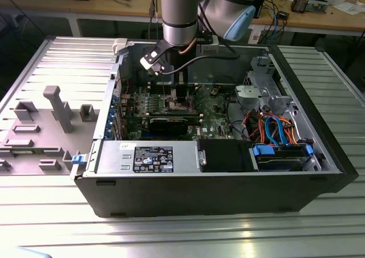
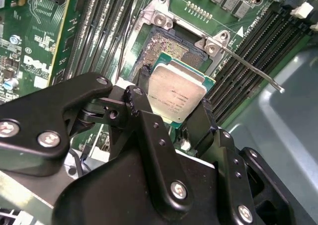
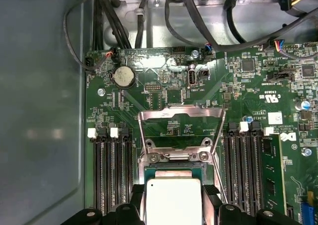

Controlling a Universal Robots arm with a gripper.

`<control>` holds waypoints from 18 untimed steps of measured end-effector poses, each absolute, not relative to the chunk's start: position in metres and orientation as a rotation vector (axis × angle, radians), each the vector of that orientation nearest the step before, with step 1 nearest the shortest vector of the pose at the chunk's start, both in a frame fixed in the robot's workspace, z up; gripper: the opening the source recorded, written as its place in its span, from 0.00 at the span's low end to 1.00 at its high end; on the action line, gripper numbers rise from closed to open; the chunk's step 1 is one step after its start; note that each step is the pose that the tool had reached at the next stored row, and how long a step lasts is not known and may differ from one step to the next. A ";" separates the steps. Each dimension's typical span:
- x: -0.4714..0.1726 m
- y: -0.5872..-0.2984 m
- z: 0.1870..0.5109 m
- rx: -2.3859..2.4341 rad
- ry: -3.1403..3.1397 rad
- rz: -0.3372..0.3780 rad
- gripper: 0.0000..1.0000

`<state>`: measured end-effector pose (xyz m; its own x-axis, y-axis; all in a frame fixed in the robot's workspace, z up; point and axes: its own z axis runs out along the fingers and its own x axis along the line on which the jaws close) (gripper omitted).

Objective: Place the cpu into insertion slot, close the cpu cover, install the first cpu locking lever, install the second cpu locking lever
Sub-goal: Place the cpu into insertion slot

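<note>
Plainly, the gripper [image 2: 173, 98] has its fingers [image 2: 146, 111] drawn in narrow on two opposite edges of the chip [image 2: 179, 91], silver top facing up. The arm [image 1: 178, 16] reaches down into the far side of the open computer case [image 1: 217, 189]. What matters is the socket [image 2: 171, 43] — it lies under the chip and a little beyond it. Its bare pin field shows past the chip's far edge in the second wrist view. So I'd judge the chip not seated yet: roughly square to the socket, but offset toward the near side. The cover [image 3: 180, 116] stands swung up on the socket's far side in the first wrist view, out of the way, and a thin lever [image 2: 253, 71] sticks out free to one side. Whether the chip hovers or already touches the socket frame I can't tell — its near edge is hidden behind the gripper's body, and in the exterior view the arm blocks the socket.
</note>
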<state>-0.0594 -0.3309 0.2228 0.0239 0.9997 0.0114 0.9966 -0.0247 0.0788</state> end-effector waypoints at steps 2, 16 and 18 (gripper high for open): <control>-0.060 -0.331 0.219 2.201 2.172 0.098 0.55; -0.064 -0.338 0.204 2.178 2.193 0.095 0.55; -0.064 -0.338 0.204 2.184 2.187 0.095 0.55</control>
<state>-0.0636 -0.3376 0.2036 -0.0019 1.0000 0.0083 0.9969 0.0012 0.0781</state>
